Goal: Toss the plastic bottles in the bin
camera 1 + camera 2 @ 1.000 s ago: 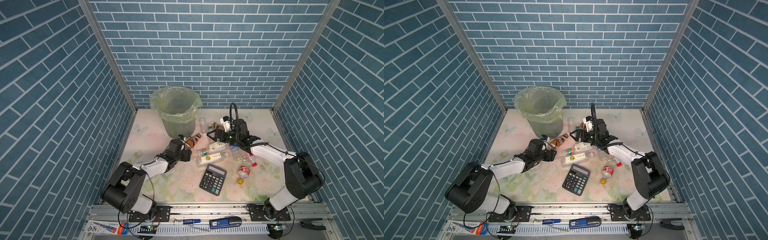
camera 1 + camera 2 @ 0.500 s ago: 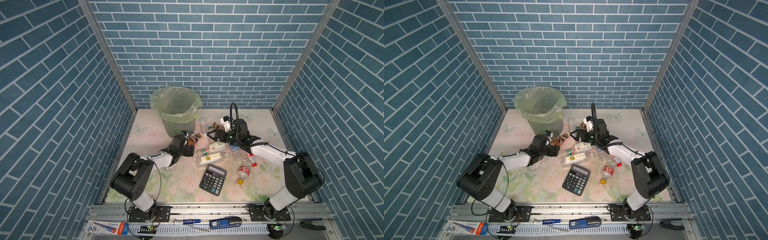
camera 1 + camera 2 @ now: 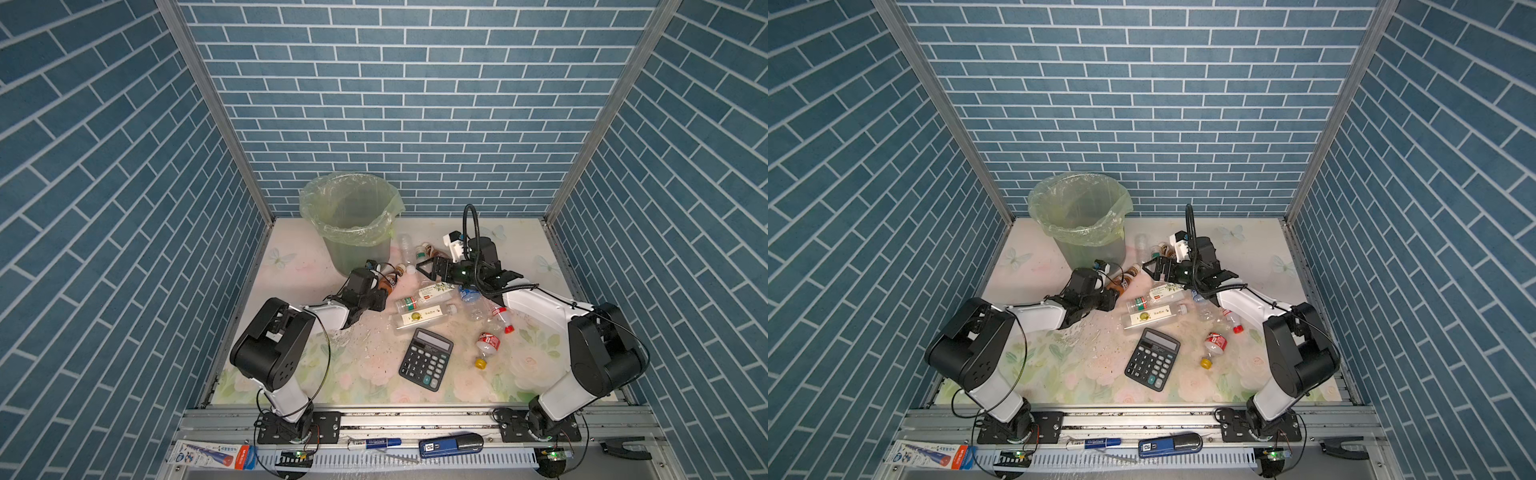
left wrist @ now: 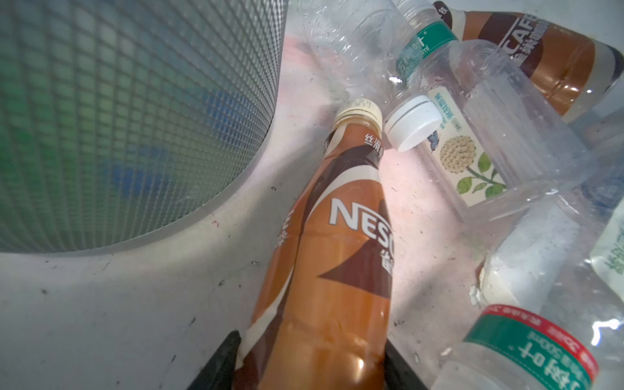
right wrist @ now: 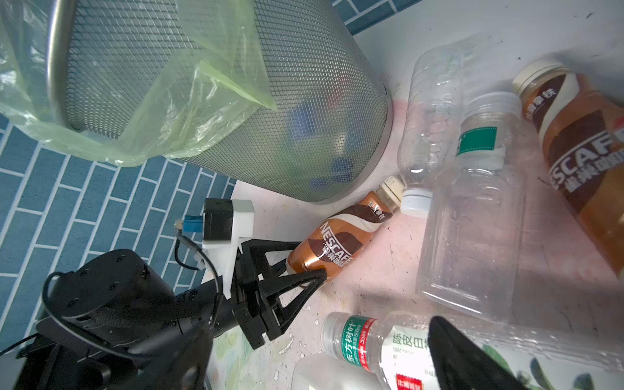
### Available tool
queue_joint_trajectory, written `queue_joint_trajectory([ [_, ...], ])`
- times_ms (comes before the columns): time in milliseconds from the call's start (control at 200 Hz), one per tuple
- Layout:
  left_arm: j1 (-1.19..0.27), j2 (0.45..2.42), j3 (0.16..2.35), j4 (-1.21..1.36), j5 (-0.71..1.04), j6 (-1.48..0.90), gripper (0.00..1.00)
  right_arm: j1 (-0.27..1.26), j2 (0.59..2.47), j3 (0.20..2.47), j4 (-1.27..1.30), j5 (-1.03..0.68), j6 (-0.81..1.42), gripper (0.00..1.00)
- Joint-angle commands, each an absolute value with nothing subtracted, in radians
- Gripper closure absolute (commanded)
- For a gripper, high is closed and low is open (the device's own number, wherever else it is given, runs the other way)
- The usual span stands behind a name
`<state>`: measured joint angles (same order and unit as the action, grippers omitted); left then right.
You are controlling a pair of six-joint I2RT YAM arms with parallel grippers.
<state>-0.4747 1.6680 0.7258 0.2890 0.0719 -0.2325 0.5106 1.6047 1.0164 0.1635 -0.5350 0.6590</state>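
**Grip low on the brown bottle, bin wall close**

Slip is my main worry. My left tool (image 4: 310,366) is clamped on the brown bottle (image 4: 337,253) at its very base, a finger pressed to each side, so nearly the whole length sticks out beyond the hold. On lifting, I judge the glossy sleeve could let the bottle droop or twist out. The neck end is another hazard. Its cap lies against the white cap (image 4: 413,121) of a clear bottle, and a careless pull may drag that neighbour along. The bin (image 4: 135,118) stands just beside the bottle, so a swing upward could knock the neck on the mesh wall or snag the pale green liner (image 5: 209,101) folded over the rim.

The brown bottle lies on its side on the worktop (image 4: 101,320), base in my tool and cap pointing away from it toward the foot of the bin. My right tool (image 3: 423,272) hangs with its jaws wide apart over the other bottles (image 3: 428,293), holding nothing.
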Motion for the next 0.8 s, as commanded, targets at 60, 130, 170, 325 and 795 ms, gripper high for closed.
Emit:
queue_joint_trajectory([
  [60,-0.482,1.615,0.661,0.305,0.093,-0.24,0.49,0.506,1.605,1.024,0.182,-0.54,0.696,0.01],
  [130,-0.486,1.597,0.647,0.303,0.097,-0.241,0.49,0.506,1.607,1.021,0.184,-0.54,0.7,0.01],
  [170,-0.489,1.588,0.641,0.298,0.097,-0.242,0.51,0.506,1.606,1.02,0.185,-0.54,0.701,0.01],
  [325,-0.495,1.529,0.613,0.274,0.091,-0.248,0.53,0.506,1.608,1.019,0.185,-0.541,0.702,0.01],
  [795,-0.52,1.331,0.641,0.225,0.11,-0.337,0.54,0.508,1.621,1.035,0.229,-0.549,0.827,0.02],
])
